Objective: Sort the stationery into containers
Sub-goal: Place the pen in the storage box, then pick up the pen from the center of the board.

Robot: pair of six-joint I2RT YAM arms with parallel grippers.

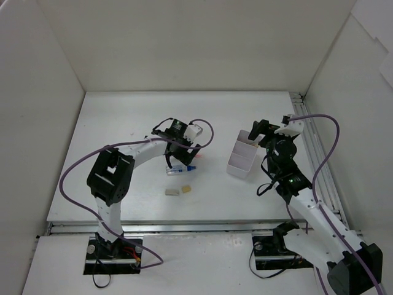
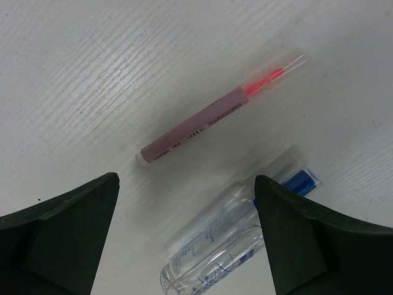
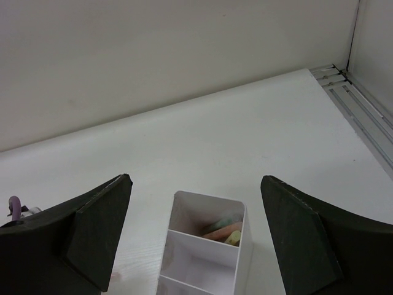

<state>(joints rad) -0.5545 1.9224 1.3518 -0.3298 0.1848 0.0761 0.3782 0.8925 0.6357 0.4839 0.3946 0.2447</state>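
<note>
Under left claw (image 2: pixel 187 206), spread apart to straddle it: red pen (image 2: pixel 196 126) flat on tabletop (image 2: pixel 73 74), clear tube (image 2: pixel 227 246) just beside. Right claw (image 3: pixel 195 181), also apart, empty, hangs above white box (image 3: pixel 209 196), likely idle.

Bright even light, soft shadows, sharp focus

We are seeing bare table (image 2: pixel 92 74) flanking the red pen (image 2: pixel 196 123) on one side, the clear tube (image 2: pixel 215 246) crowding the other.
</note>
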